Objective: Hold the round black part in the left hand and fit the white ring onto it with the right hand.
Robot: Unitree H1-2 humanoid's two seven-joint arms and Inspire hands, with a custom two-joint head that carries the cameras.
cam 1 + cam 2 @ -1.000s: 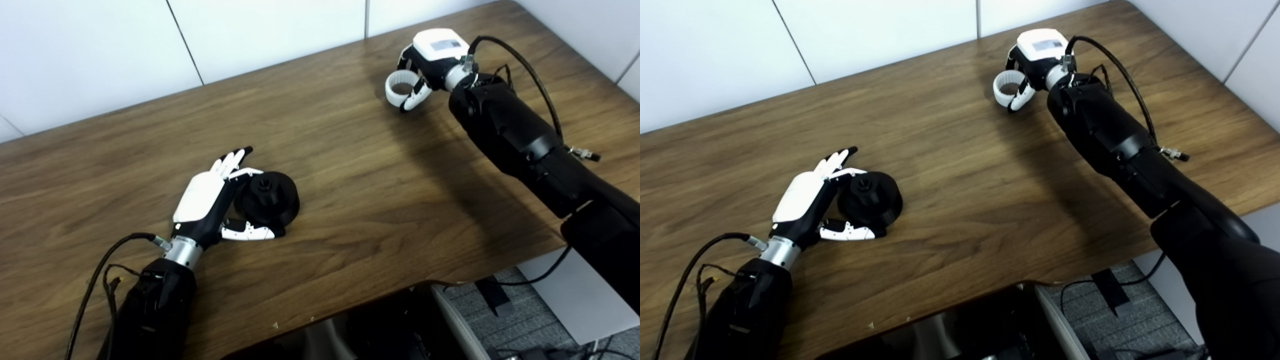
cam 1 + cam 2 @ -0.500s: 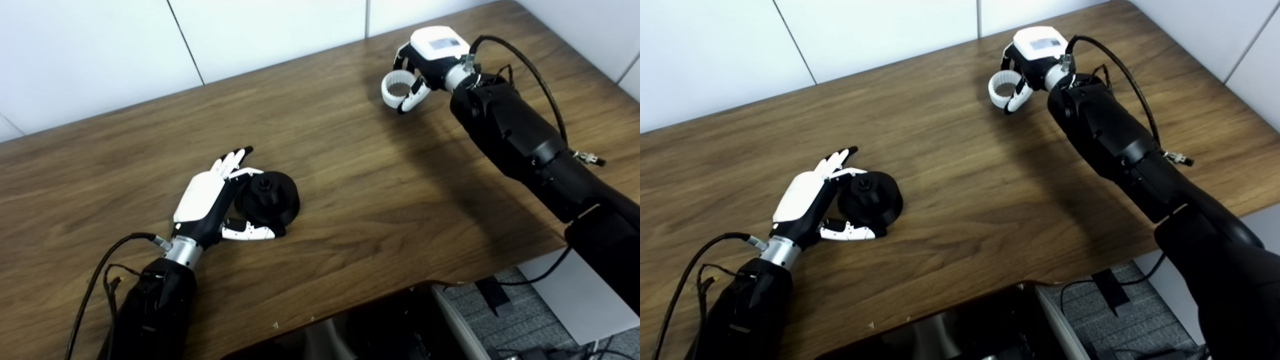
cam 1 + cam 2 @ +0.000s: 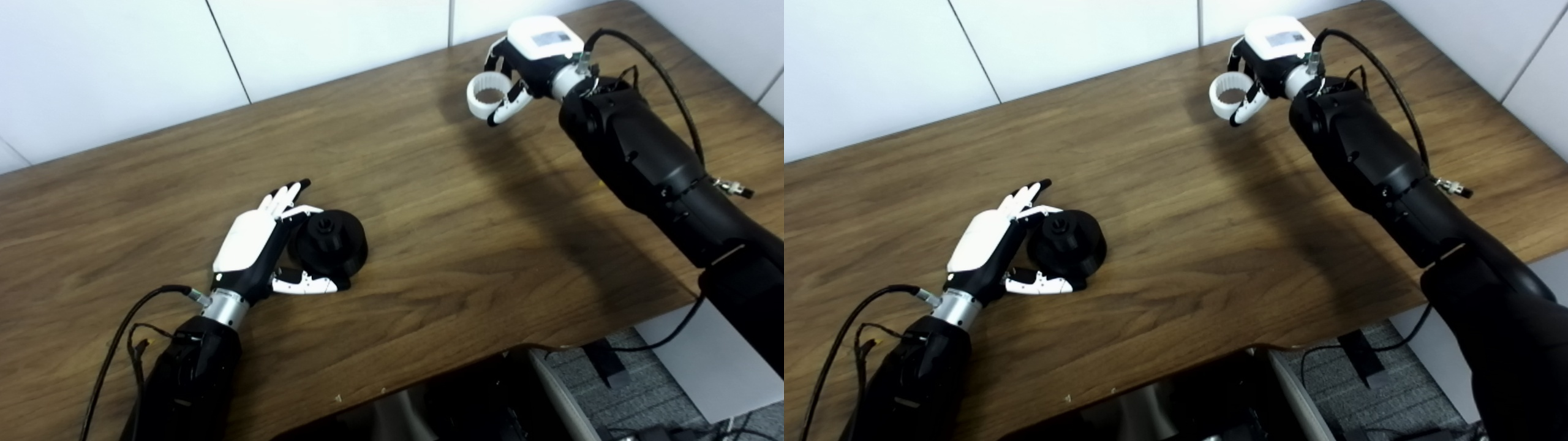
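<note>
**Bench inventory: black part at the left hand, white ring held by the right**

Item 1. Bench [image 3: 429, 202]: dark wood grain, its far edge against white wall panels.

Item 2. Round black part [image 3: 329, 242]: sits on the bench at about 8 o'clock from the bench centre, a small knob on its top face. It lies against the palm side of the left hand.

Item 3. Left hand [image 3: 254, 245]: rests on the bench edge-on, white back plate uppermost. Fingers [image 3: 283, 197] are stretched out and apart, pointing to 1 o'clock past the part; the thumb lies along the part's near side. The hand cups the part loosely and does not clasp it.

Item 4. White ring [image 3: 1228, 97]: at 1 o'clock from the bench centre, well apart from the black part, opening facing up, ribbed inner wall visible.

Item 5. Right hand [image 3: 527, 58]: fingers closed on the ring's rim, holding it above the bench, with a shadow below.

Item 6. View differences: the left eye view shows a white box on the floor at 4 o'clock; the right eye view shows more of the side wall panels at 3 o'clock.
</note>
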